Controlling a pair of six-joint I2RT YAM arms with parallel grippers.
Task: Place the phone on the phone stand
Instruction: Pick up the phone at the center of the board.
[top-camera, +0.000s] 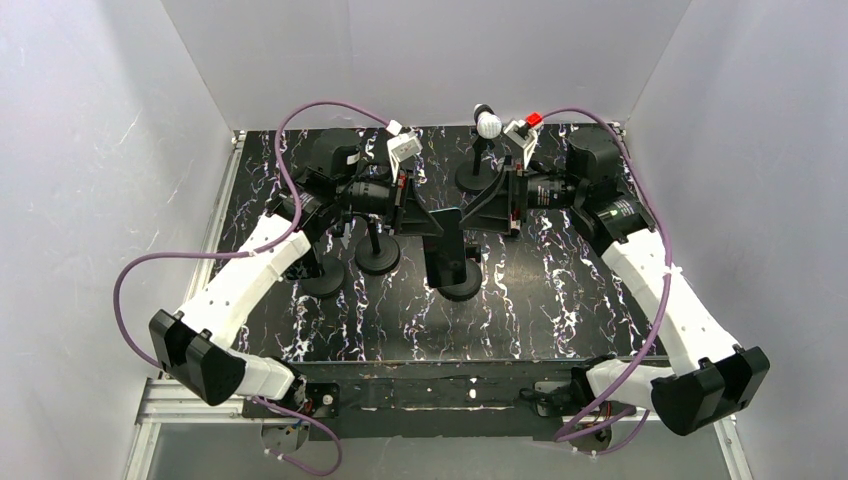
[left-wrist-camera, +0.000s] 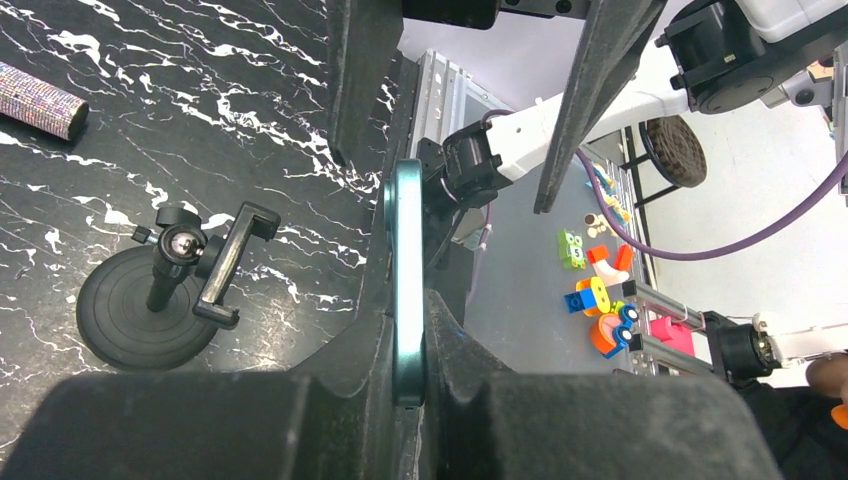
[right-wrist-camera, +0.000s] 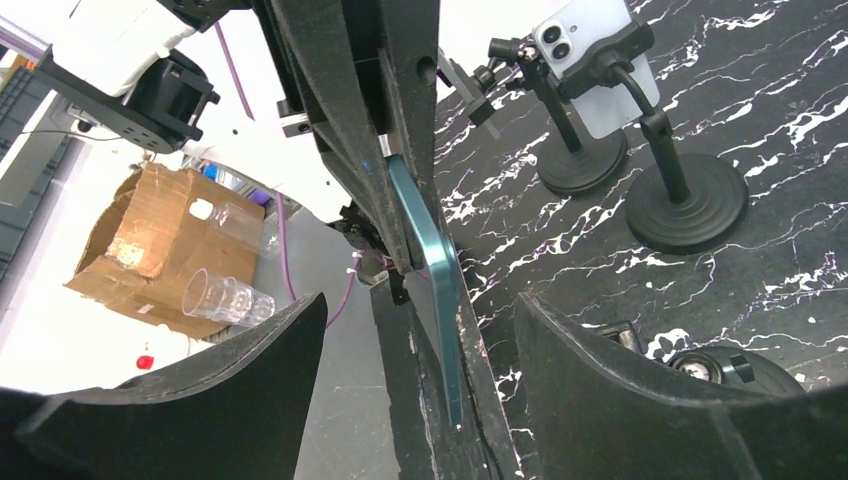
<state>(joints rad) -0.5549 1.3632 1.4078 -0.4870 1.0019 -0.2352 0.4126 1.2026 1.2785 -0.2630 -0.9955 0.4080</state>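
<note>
The teal phone (left-wrist-camera: 407, 270) stands on edge in the air, with my left gripper (left-wrist-camera: 408, 335) shut on its upper end. Seen from above, the phone (top-camera: 447, 248) is a dark slab hanging over mid-table between the two wrists. My right gripper (right-wrist-camera: 420, 400) is open, its wide fingers (right-wrist-camera: 640, 400) on either side of the phone (right-wrist-camera: 436, 290) without touching it. An empty phone stand (left-wrist-camera: 215, 268) with a round base and a black clamp stands on the table left of the phone in the left wrist view.
Several black round-based stands (top-camera: 378, 256) crowd the marble table (top-camera: 560, 310). One holds a white phone (right-wrist-camera: 600, 55). A glittery cylinder (left-wrist-camera: 40, 100) lies on the table in the left wrist view. The left gripper (top-camera: 420, 218) and right gripper (top-camera: 490, 205) face each other closely.
</note>
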